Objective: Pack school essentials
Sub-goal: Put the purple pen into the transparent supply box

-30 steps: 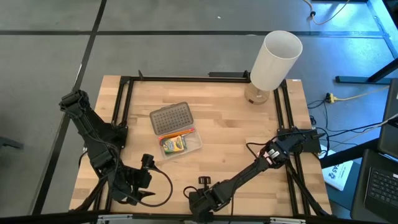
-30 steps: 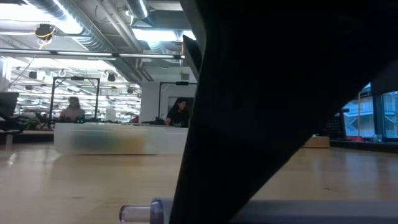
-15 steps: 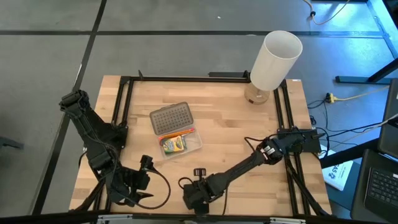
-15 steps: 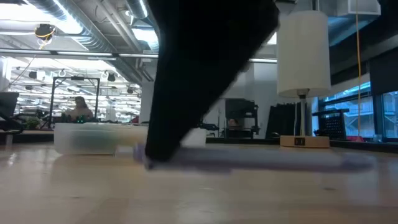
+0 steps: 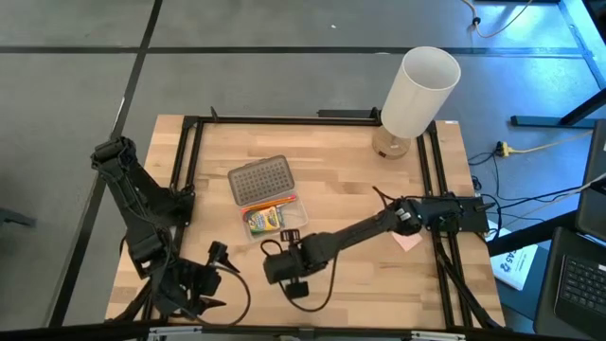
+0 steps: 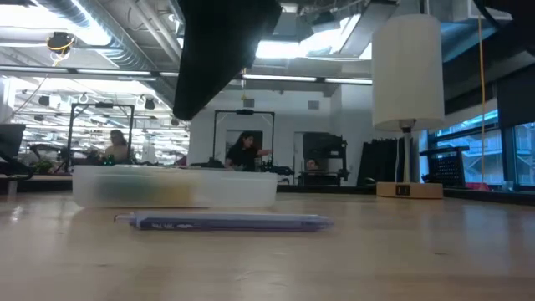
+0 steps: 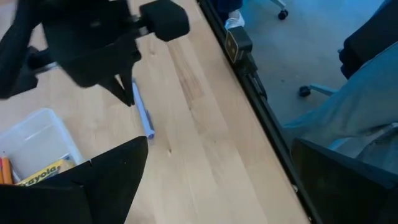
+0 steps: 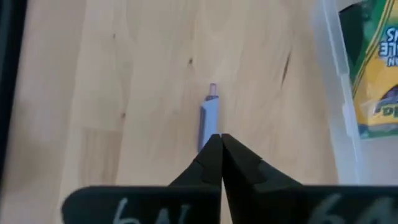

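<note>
Lying flat on the table (image 5: 360, 199), pen (image 8: 208, 118) just beyond the clenched, empty right pincer (image 8: 219, 144), crayon box (image 8: 376, 74) beside, left pincer (image 5: 194, 298) released.

Pen (image 8: 208, 118) on table (image 5: 350, 189) right under right claw (image 8: 220, 144); case (image 5: 276, 217) with crayon box (image 5: 266, 220) just beside claw.
</note>
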You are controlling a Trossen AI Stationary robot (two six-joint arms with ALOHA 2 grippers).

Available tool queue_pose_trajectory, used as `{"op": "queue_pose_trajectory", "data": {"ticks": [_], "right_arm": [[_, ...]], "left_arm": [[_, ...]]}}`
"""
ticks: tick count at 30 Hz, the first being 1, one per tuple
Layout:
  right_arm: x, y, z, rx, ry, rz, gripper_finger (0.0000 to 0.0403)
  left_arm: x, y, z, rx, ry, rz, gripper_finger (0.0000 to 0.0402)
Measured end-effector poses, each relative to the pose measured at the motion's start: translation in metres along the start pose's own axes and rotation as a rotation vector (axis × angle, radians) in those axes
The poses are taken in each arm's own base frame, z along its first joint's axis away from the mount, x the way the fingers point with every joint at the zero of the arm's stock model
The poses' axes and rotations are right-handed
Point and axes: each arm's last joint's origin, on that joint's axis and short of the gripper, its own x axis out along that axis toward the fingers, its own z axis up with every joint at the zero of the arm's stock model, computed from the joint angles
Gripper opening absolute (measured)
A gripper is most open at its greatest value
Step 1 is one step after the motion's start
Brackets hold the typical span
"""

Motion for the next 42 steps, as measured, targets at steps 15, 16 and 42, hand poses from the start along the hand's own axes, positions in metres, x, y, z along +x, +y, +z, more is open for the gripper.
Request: {"op": "queue_pose_trajectory", "data": {"ticks": [15,16,42], "right_arm": [[0.007,-0.015,-0.001,0.093,0.071,0.178,0.0082],[0.008,-0.015,-0.001,0.092,0.067,0.159,0.0092],[0.068,-0.013,-0.014,0.147,0.159,0.079,0.0217]], "left_arm": [[-0.001,-0.001,-0.001,0.004,-0.001,-0.003,0.0389],[-0.001,-0.001,-0.001,0.004,-0.001,-0.003,0.0389],[-0.001,-0.001,-0.001,0.005,0.002,-0.002,0.0389]]}}
